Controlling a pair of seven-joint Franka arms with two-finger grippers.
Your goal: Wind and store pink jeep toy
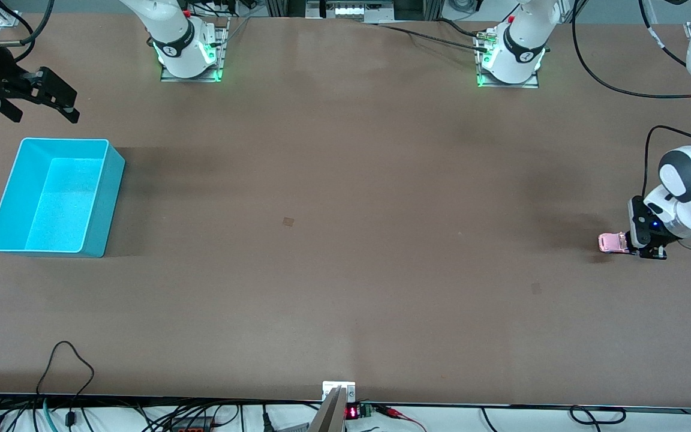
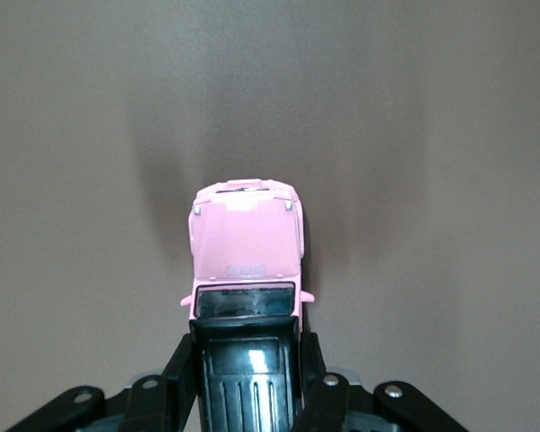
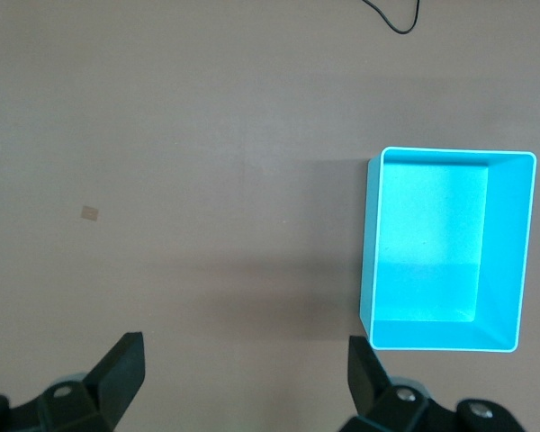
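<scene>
The pink jeep toy (image 1: pixel 612 242) sits on the table at the left arm's end. My left gripper (image 1: pixel 634 242) is low at the table and shut on the jeep's black rear part. In the left wrist view the jeep (image 2: pixel 247 247) points away from the gripper (image 2: pixel 248 360), with a finger (image 2: pixel 182 378) on each side of its black roof panel. My right gripper (image 1: pixel 51 96) is open and empty, up in the air beside the turquoise bin (image 1: pixel 96 198), at the right arm's end. The right wrist view shows its spread fingers (image 3: pixel 117 369) and the empty bin (image 3: pixel 371 261).
A small tan mark (image 1: pixel 288 221) lies on the table near the middle. Cables (image 1: pixel 69 366) run along the table's edge nearest the front camera. The two arm bases (image 1: pixel 189 54) stand along the edge farthest from the front camera.
</scene>
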